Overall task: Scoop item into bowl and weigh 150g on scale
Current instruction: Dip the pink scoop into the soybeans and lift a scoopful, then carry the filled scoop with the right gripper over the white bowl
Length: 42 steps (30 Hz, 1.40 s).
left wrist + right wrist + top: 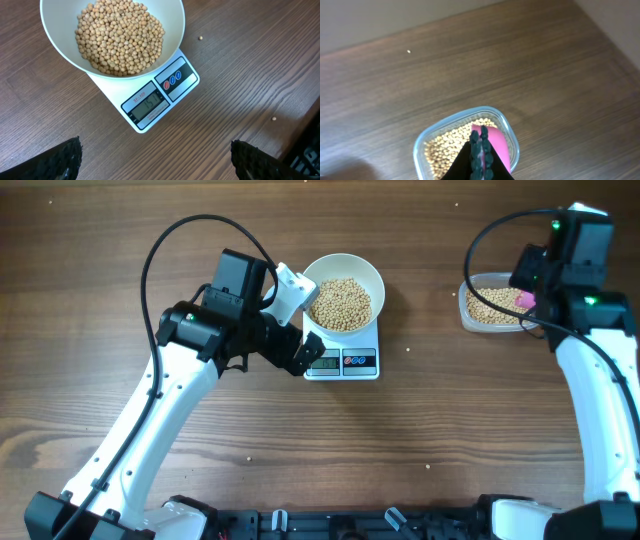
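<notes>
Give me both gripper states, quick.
Left gripper: open, holding nothing.
Right gripper: closed on the pink scoop.

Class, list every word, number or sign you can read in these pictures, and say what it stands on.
"151", faintly, on the scale's LCD display.
Small label above the display: "SF-400".
Marks on its three round buttons: too blurred to read.
No other text shows.
</notes>
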Each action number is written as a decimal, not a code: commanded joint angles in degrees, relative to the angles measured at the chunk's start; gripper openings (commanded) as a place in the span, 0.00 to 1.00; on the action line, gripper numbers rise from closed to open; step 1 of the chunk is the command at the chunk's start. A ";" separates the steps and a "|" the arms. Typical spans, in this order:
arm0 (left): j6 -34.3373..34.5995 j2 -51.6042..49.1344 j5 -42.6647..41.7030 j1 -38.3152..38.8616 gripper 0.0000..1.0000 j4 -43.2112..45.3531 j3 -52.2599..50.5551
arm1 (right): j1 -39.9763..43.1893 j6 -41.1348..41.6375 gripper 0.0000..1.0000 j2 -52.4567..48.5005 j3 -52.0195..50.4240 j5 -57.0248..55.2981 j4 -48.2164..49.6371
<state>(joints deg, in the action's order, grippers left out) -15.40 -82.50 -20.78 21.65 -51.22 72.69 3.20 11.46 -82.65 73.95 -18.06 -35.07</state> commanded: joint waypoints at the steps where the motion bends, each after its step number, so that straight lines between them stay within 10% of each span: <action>1: -0.90 0.22 -0.63 0.04 1.00 0.11 0.61 | -2.60 -2.54 0.04 -2.10 0.20 -7.28 0.35; 22: -0.90 0.22 -0.63 0.04 1.00 0.11 0.61 | -4.74 -12.94 0.04 -2.67 0.20 -1.90 3.19; 30: -0.90 0.22 -0.63 0.04 1.00 0.09 0.61 | 3.19 -2.14 0.04 -2.64 0.20 46.90 19.39; 42: -0.90 0.22 -0.63 0.04 1.00 0.11 0.61 | -17.51 -8.94 0.04 -2.64 0.42 40.61 27.93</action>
<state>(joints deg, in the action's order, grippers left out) -15.40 -82.50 -20.91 21.65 -51.22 72.69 -12.05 7.11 -84.71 73.65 23.90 -7.20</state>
